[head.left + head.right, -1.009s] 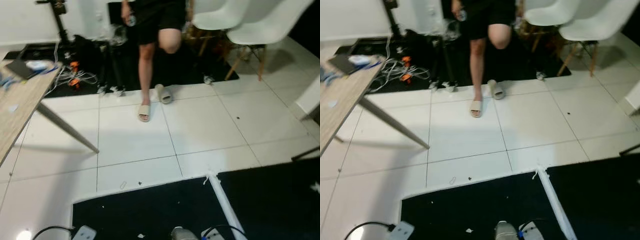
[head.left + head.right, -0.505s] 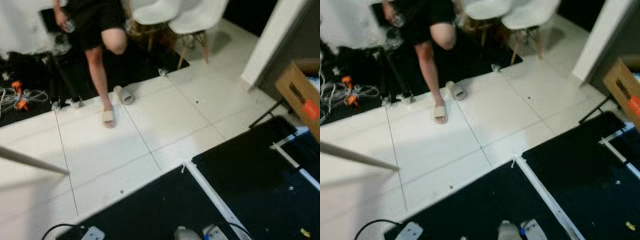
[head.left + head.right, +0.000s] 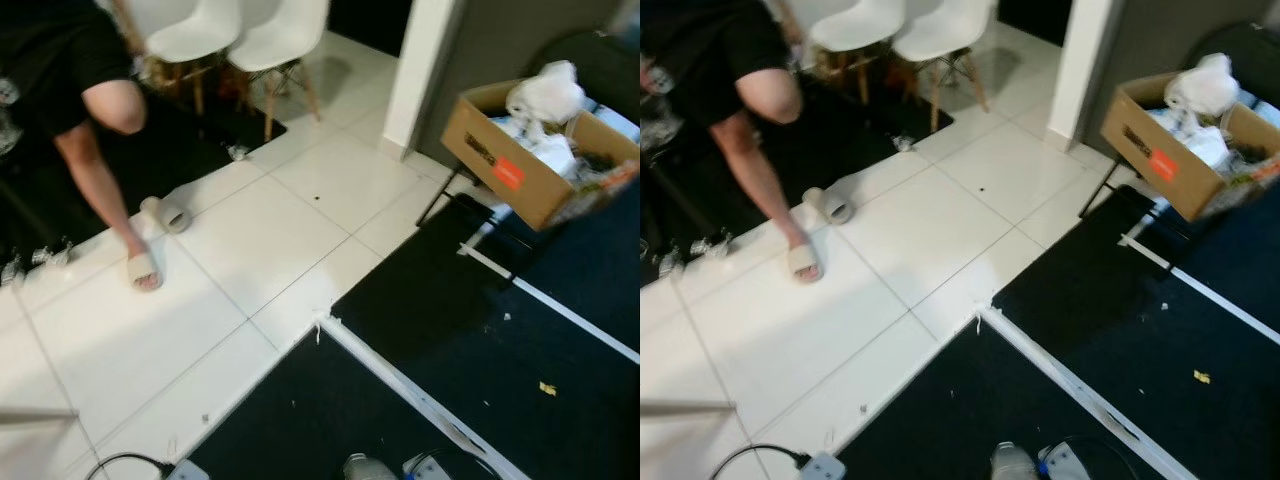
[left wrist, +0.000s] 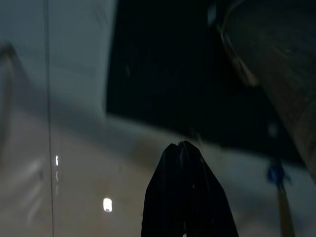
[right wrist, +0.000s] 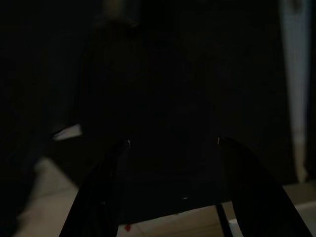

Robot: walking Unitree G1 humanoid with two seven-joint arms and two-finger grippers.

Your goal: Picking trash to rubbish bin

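Observation:
A small yellow scrap [image 3: 547, 388] lies on the black mat [image 3: 560, 360] to my right. Further back, a brown cardboard box [image 3: 497, 158] stands raised off the floor, holding white bags [image 3: 545, 95] and other rubbish. In the left wrist view my left gripper [image 4: 181, 146] hangs with its fingertips pressed together, shut on nothing, over dim floor and mat. The right wrist view is very dark; my right gripper [image 5: 173, 143] has its two fingers spread wide, open, with nothing between them.
A person [image 3: 95, 150] stands at the left on one sandalled foot, a loose slipper [image 3: 166, 214] beside it. Two white chairs [image 3: 235, 35] stand behind, and a white pillar [image 3: 420, 70] to their right. White tape lines [image 3: 400, 385] cross the mats. Parts of my own arms show at the bottom edge.
The whole picture has swung to the right: the wooden table and cables have left the view, and the pillar, cardboard box and more of the black mats have come in. The person still stands on one leg.

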